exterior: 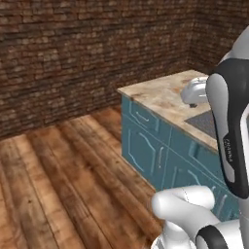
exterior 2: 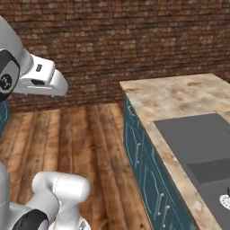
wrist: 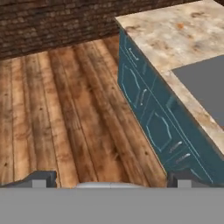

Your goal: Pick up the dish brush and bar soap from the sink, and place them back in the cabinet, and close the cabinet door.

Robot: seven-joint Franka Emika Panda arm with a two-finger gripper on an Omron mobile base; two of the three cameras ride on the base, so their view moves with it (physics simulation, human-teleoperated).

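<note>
We wait beside the sink (exterior 2: pixel 193 139), nothing picked up yet.
Our gripper (wrist: pixel 111 180) hangs spread and empty over the floor (wrist: pixel 52 109); brush, soap and cabinet work all remain.

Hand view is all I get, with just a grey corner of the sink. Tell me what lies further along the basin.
Observer: In the right base view the sink steps down to a deeper section, with a white drain disc at the picture's lower right edge.
Operator: Give me the faucet.
Observer: In the left base view no faucet shows; the sink is partly behind the arm.
Operator: Now place the hand.
Observer: By the right base view, the gripper is out over the wooden floor, left of the counter's end, not above the sink.
</note>
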